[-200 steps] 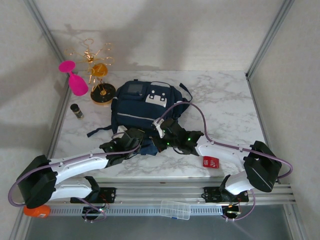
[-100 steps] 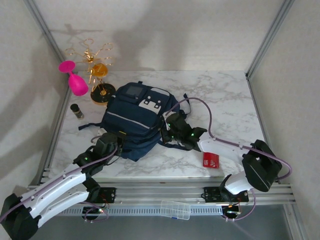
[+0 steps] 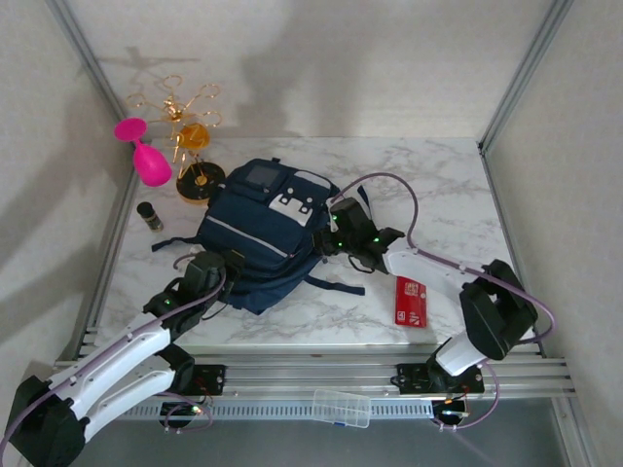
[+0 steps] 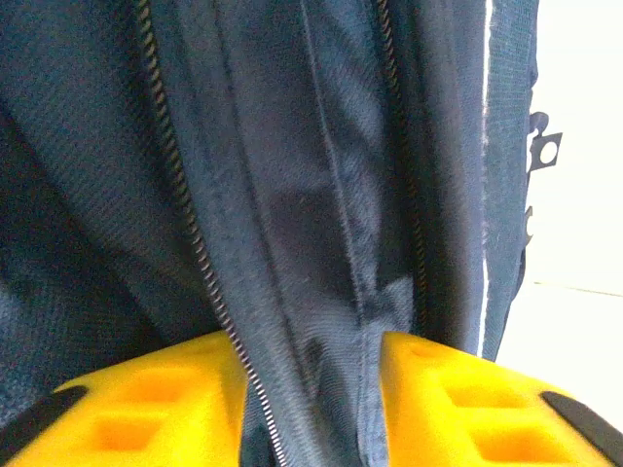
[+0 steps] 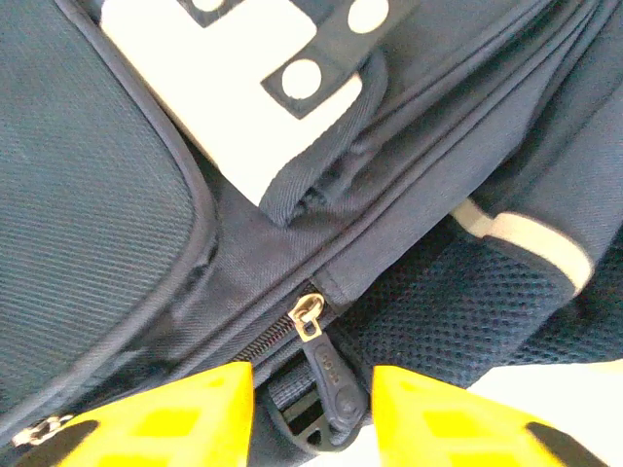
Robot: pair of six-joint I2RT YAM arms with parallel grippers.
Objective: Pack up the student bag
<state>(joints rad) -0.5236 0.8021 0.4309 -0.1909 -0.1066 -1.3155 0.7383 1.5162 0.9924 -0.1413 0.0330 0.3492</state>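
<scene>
To unzip cleanly, I judged that the right gripper (image 5: 313,389), fingers apart either side of the zipper pull (image 5: 329,384), should close squarely on it and draw along the teeth. Meanwhile the left gripper (image 4: 307,360), fingers parted over a fold of fabric and seemingly not pinching it, should hold the cloth taut. The student bag (image 3: 261,243) lay flat on the marble table (image 3: 438,195), left of centre, its long axis running near-to-far with a slight tilt, grey-panel end toward the back wall.

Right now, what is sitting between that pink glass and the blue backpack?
A gold wire stand on a round black base stands between the pink glass and the student bag; the top view shows it.
</scene>
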